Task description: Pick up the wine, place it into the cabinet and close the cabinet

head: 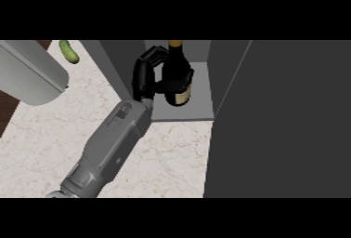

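Reaching into the cabinet (179,114), the left hand (147,74) grips the wine (179,79).

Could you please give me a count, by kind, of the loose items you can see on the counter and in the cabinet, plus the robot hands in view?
Wine bottle: 1, in the cabinet, held by the hand
Cucumber: 1, on the counter
Hand: 1
Total: 3

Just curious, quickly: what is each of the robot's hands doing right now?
Left hand: closed around the wine bottle, inside the cabinet.
Right hand: not visible in this view.
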